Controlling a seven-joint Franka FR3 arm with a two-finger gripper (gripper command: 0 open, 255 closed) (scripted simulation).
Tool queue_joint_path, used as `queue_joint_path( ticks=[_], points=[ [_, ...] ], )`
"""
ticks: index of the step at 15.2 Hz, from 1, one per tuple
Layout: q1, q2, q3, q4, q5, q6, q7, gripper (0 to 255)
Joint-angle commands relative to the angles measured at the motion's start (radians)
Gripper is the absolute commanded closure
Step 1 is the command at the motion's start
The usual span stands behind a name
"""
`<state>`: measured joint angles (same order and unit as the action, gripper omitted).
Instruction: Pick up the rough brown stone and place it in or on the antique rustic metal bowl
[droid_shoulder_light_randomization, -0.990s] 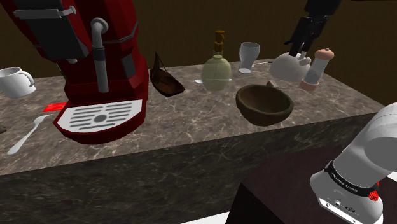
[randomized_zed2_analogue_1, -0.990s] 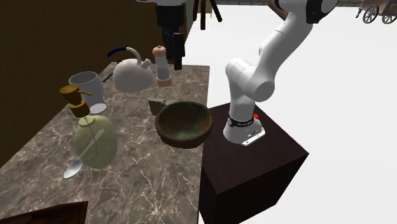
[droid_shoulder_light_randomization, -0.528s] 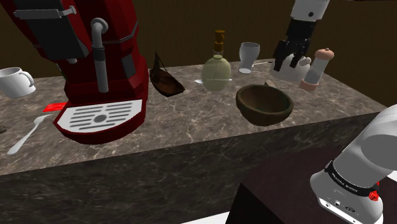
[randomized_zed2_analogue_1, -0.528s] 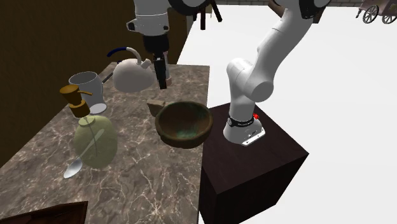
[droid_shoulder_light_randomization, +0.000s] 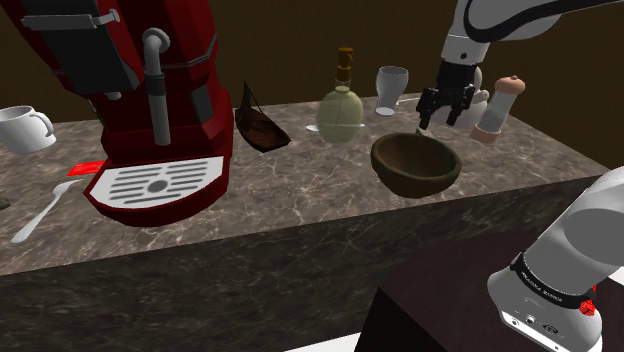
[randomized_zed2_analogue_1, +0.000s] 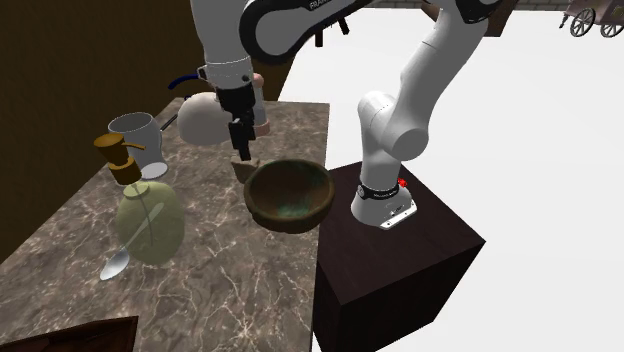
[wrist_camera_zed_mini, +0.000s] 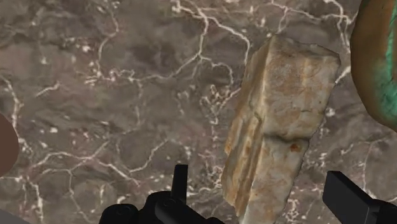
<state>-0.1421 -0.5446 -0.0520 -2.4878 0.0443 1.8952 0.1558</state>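
A rough tan-brown stone lies on the marble counter right beside the dark metal bowl. In the second exterior view the stone peeks out behind the bowl's rim. My gripper is open just above the stone, one finger on each side of its near end, neither touching it. From the shoulder view the gripper hangs just behind the bowl and in front of the white kettle. The bowl's inside holds nothing.
A white kettle and a pepper grinder stand close behind the gripper. Further along the counter are a white cup, a soap bottle, a dark boat-shaped piece, a red espresso machine, a mug and a spoon.
The arm has swung down from high above the kettle to just over the stone behind the bowl. The fingers have stayed open; stone and bowl have not moved.
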Motion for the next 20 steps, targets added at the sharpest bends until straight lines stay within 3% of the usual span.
queue_joint_path(
  ticks=[1, 4, 12, 13, 20],
  points=[
    [0.0, 0.005, 0.001, -0.023, 0.001, 0.028, 0.002, 0],
    [0.002, 0.016, 0.002, -0.063, 0.004, 0.08, 0.001, 0],
    [0.001, 0.016, 0.003, -0.063, 0.004, 0.08, 0.001, 0],
    [0.001, 0.016, 0.002, -0.063, 0.003, 0.079, 0.0, 255],
    [0.002, 0.024, 0.003, -0.045, 0.004, 0.07, 0.002, 255]
  ],
)
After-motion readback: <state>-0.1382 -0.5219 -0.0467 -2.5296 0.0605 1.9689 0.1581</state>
